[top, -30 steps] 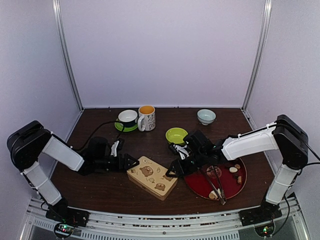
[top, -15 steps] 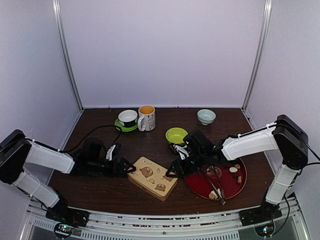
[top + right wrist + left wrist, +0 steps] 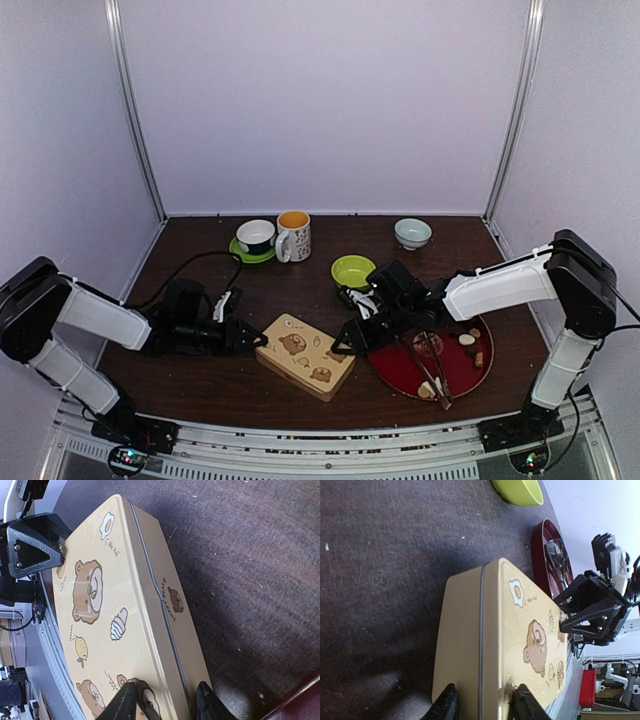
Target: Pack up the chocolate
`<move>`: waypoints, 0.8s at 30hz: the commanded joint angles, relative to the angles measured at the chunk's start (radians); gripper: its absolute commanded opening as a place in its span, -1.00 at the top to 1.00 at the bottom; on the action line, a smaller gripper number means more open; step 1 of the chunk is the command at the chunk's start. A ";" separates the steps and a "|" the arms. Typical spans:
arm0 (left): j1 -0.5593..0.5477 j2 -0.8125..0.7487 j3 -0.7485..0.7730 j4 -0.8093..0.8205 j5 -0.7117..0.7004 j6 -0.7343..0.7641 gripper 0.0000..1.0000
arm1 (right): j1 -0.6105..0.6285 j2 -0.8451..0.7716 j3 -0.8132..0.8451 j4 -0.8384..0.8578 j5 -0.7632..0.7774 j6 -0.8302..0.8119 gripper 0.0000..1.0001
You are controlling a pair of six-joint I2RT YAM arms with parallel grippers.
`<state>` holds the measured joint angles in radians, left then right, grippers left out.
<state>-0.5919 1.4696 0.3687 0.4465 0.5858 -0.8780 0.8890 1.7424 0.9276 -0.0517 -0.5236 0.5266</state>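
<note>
At mid-table, the bear-print tin (image 3: 305,357) lies lid-on, with the left gripper (image 3: 258,338) clamped on 1 end and the right gripper (image 3: 344,346) clamped on the other. The chocolate pieces (image 3: 467,340) sit on the red tray (image 3: 455,378), beside the tongs (image 3: 425,368). Opening the tin looks like the step in hand; next, the lid needs lifting with the base held down.

The yellow metal tin box with bear pictures (image 3: 115,605) looks smooth and shiny. The dark brown table top (image 3: 250,555) looks dull and rough. The round red tray (image 3: 460,378) looks glossy.
</note>
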 commanded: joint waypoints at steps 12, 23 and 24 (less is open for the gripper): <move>0.000 -0.003 -0.143 -0.098 -0.060 0.022 0.54 | 0.012 0.015 0.016 -0.036 0.020 -0.005 0.21; -0.001 0.138 -0.198 0.098 -0.085 -0.012 0.70 | 0.013 0.004 0.036 -0.056 0.034 -0.002 0.21; -0.001 0.136 -0.201 0.096 -0.091 -0.012 0.71 | 0.013 -0.006 0.037 -0.060 0.040 -0.002 0.21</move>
<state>-0.5835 1.5127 0.2459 0.7467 0.5598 -0.8848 0.8928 1.7424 0.9413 -0.0753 -0.5228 0.5274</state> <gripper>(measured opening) 0.173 0.392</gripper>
